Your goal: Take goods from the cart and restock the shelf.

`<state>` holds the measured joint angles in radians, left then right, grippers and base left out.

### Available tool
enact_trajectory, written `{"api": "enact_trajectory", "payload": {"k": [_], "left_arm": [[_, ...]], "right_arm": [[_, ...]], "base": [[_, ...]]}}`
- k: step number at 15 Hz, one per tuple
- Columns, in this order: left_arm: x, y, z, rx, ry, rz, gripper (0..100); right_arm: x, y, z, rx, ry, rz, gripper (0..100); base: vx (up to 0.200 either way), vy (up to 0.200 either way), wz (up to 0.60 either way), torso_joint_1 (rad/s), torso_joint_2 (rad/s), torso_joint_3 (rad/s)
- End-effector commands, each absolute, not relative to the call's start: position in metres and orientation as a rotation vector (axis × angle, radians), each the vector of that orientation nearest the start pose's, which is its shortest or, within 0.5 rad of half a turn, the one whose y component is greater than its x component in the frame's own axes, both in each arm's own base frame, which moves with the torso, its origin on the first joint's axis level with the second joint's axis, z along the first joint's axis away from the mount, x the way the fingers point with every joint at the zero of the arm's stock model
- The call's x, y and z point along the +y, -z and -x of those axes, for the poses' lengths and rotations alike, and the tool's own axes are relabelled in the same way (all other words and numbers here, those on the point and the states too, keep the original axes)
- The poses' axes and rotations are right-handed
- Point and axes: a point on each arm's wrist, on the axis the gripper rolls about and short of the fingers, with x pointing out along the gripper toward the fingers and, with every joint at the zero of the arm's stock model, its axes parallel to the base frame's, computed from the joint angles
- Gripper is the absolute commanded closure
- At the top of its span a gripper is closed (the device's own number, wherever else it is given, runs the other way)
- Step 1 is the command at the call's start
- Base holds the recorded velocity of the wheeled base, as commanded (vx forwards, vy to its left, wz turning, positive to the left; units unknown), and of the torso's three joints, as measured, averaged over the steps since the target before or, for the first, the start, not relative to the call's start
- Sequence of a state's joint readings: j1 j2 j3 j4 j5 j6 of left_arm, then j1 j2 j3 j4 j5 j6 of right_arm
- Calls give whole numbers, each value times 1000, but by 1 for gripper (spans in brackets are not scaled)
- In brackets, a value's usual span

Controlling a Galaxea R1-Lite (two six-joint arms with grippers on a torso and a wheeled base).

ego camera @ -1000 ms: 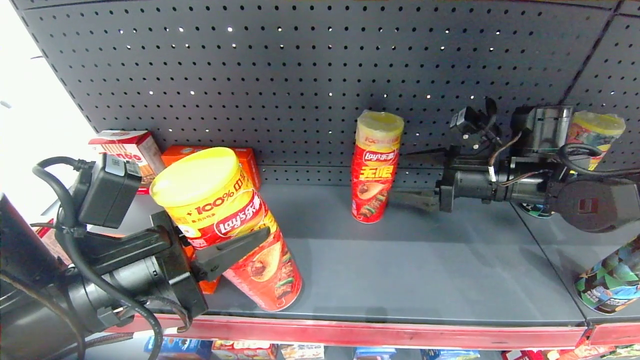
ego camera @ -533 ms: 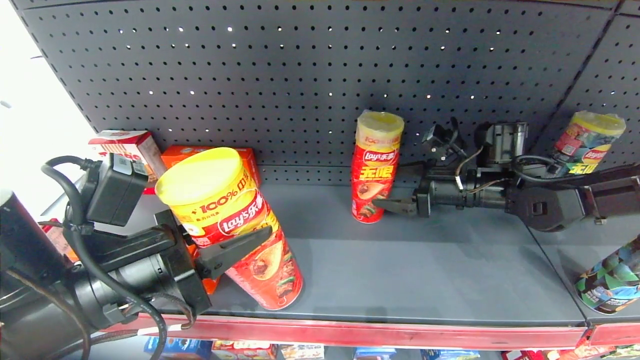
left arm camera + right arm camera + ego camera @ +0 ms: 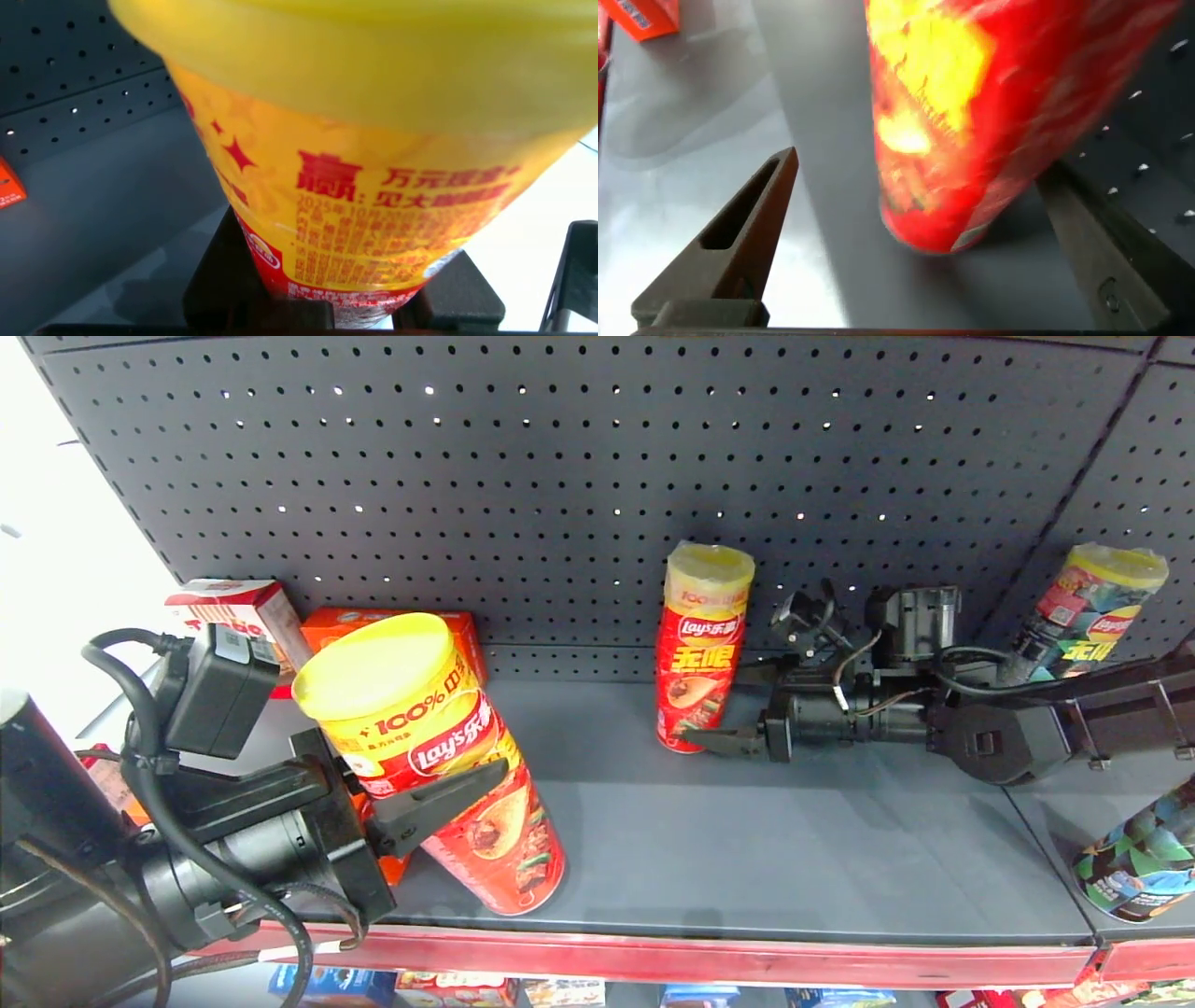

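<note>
The left gripper (image 3: 425,756) is clamped on the tilted can (image 3: 495,840), whose base rests near the shelf's (image 3: 794,859) front edge, probably so it can be stood upright. The right gripper (image 3: 917,168) gapes wide around the upright can (image 3: 702,644) at the back edge, gripping nothing, perhaps to steady it.

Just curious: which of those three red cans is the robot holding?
The left can, clamped in the left tool. The open right tool only flanks the middle can; nothing touches the rightmost can.

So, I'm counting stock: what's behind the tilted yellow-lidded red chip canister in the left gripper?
An orange cardboard box against the dark pegboard panel, a red-and-white box beside it. The canister hides most of the orange box.
</note>
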<state>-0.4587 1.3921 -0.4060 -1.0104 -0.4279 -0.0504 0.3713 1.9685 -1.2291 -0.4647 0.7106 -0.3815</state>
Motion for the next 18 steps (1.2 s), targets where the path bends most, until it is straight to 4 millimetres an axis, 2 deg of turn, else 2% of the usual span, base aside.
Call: {"api": "enact_trajectory", "payload": {"k": [1,6,10,11,14,18], "left_arm": [[-100,-194,-181,-3,887,48,100],[-99,-194,-180,-3,887,48,100],[-99,-193,-180,0,885,48,100],[-99,-193,-180,0,885,48,100],[-99,-192,-181,3,881,48,100],[-96,-191,-182,6,865,48,100]], "right_arm": [[151,-193,-344,72,-1118,295,0],[146,-191,-323,83,-1126,295,0],[147,-185,-336,83,-1074,284,0],[150,-184,-338,81,-1069,275,0],[165,-182,-360,51,-1036,229,0],[182,-180,-370,26,-1043,182,0]], "base": [[0,0,0,0,0,0],[0,0,0,0,0,0],[0,0,0,0,0,0],[0,0,0,0,0,0],[0,0,0,0,0,0],[0,0,0,0,0,0]]}}
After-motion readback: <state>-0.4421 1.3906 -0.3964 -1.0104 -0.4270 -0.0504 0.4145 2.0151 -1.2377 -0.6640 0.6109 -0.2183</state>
